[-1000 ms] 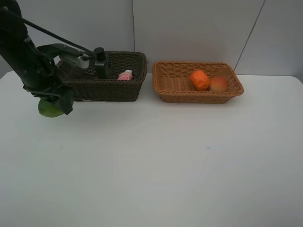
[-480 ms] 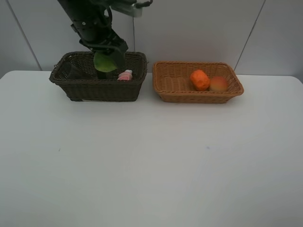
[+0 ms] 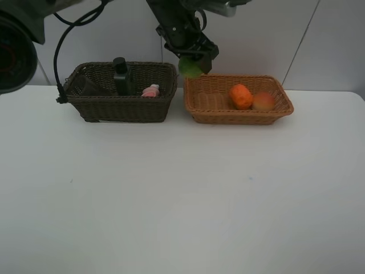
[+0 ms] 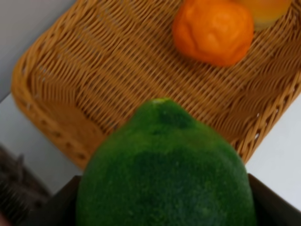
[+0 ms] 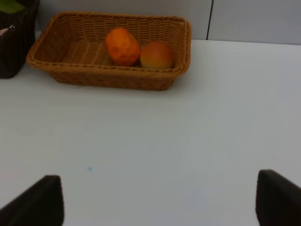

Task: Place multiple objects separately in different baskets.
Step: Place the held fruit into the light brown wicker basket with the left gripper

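Left tool [image 3: 193, 64] hangs over the near-left corner of the light orange-tan basket [image 3: 197, 112], pinching the green round fruit [image 3: 190, 68] between its dark fingers. In the left wrist view that fruit [image 4: 164, 174] fills the lower middle of the frame and hides the fingers almost wholly; only dark slivers show at either side of it, and the lower part of the fruit is cut off by the frame edge. Below it lies the tan basket's woven floor [image 4: 117, 75], with the orange [image 4: 214, 30] on it and a cropped slice of the red-yellow peach [image 4: 263, 7] just beside the orange.

From the high camera the left arm's upper links run out of the picture, and a large dark blurred shape fills the top-left corner. The fruit partly overlaps the basket's far-left rim, so whether it is above the inside or the rim is hard to say there.

The right tool [image 5: 155, 202] shows only as two dark finger ends [image 5: 35, 202] at the frame's lower corners, spread wide with nothing between them, above the bare white worktop [image 5: 188, 132].

The dark brown basket [image 3: 122, 108] stands just beside the tan one, apart by a narrow gap. Inside it stand the dark green pump bottle [image 3: 121, 77] and the pink white-capped bottle [image 3: 150, 91]; a dim shape at its left end is too dark to name.
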`<state>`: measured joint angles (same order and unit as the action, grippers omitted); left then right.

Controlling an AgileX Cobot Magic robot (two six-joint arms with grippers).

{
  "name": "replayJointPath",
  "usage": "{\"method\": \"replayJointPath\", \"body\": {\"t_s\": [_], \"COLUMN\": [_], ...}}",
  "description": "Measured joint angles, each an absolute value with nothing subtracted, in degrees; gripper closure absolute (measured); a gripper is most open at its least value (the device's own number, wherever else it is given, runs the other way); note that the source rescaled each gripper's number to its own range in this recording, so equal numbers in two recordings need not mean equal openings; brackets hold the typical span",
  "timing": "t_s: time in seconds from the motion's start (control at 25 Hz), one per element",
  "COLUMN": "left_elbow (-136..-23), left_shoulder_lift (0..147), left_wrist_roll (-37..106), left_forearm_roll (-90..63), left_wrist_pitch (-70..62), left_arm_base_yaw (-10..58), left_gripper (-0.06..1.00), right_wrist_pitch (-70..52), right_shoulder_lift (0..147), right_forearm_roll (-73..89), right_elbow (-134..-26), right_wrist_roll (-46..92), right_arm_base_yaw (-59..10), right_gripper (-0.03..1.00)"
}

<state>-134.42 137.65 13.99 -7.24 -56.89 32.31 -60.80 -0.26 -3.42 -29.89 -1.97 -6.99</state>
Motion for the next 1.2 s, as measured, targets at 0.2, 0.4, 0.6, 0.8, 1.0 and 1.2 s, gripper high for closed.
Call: {"method": "replayJointPath", "body": {"t_s": [0.2, 0.4, 0.6, 0.8, 1.0, 1.2], "left_elbow": [-138.3, -138.5, -138.5, -138.5, -138.5, -138.5], "left_shoulder_lift": [142.2, 145.2, 147.0, 148.6, 148.8, 148.8], "left_wrist_roll": [13.6, 12.2, 11.8, 11.7, 11.7, 12.4], "left_forearm_roll": [-7.5, -7.6, -7.8, -8.3, -8.3, -8.4], "left_wrist_pitch": [-54.4, -49.3, -43.0, -41.6, -40.4, -39.5], "left_arm_base_yaw": [33.0, 33.1, 33.1, 33.4, 33.5, 33.5], "left_gripper": [0.17, 0.17, 0.17, 0.17, 0.17, 0.17], "right_wrist_pitch": [-60.8, -60.8, -60.8, -60.8, -60.8, -60.8], "right_shoulder_lift": [-0.3, -0.3, -0.3, -0.3, -0.3, -0.3], "right_forearm_roll": [-3.4, -3.4, -3.4, -3.4, -3.4, -3.4], "right_elbow": [-29.9, -29.9, -29.9, -29.9, -29.9, -29.9], "right_wrist_roll": [-2.0, -2.0, -2.0, -2.0, -2.0, -2.0], "right_arm_base_yaw": [-7.0, -7.0, -7.0, -7.0, -7.0, -7.0], "right_gripper": [0.30, 0.30, 0.30, 0.30, 0.30, 0.30]}}
